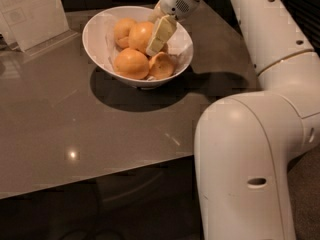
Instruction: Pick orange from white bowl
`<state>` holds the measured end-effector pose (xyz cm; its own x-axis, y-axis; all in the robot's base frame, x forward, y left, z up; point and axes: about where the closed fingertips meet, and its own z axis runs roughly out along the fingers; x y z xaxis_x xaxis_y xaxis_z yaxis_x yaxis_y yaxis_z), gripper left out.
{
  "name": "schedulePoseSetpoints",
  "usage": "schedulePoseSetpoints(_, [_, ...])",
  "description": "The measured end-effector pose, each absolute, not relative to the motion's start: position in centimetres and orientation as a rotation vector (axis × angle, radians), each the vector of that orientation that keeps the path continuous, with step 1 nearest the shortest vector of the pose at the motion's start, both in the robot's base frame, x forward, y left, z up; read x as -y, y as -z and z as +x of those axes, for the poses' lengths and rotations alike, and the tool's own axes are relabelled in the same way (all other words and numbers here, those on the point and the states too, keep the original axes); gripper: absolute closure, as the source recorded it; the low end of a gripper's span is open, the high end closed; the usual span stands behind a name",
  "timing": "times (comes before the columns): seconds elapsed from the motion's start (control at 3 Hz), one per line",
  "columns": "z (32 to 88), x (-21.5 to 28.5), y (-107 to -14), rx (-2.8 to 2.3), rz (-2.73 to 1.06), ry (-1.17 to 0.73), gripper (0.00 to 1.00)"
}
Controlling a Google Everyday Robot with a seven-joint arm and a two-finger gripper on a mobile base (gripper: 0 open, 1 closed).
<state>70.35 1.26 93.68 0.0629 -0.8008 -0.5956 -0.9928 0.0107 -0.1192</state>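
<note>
Worktop (75,134): grey and glossy, carrying the white bowl (95,39) on its far side. My arm (250,159) reaches in from the right. End effector (155,46): lowered into the bowl beside the orange (139,36), which lies mid-bowl; I cannot tell its state.

I count four oranges (131,63) visible, one white bowl (97,34), one gripper (155,46) down inside the bowl, one sign stand (32,11), one table (75,129)
</note>
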Motion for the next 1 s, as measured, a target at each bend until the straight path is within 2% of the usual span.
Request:
schedulePoseSetpoints(0.67, [71.7,-3.9,-92.6,-1.771,-1.840,-0.539,0.18])
schedulePoseSetpoints(1.0, [71.9,-4.1,-92.1,-1.782,-1.835,-0.560,0.28])
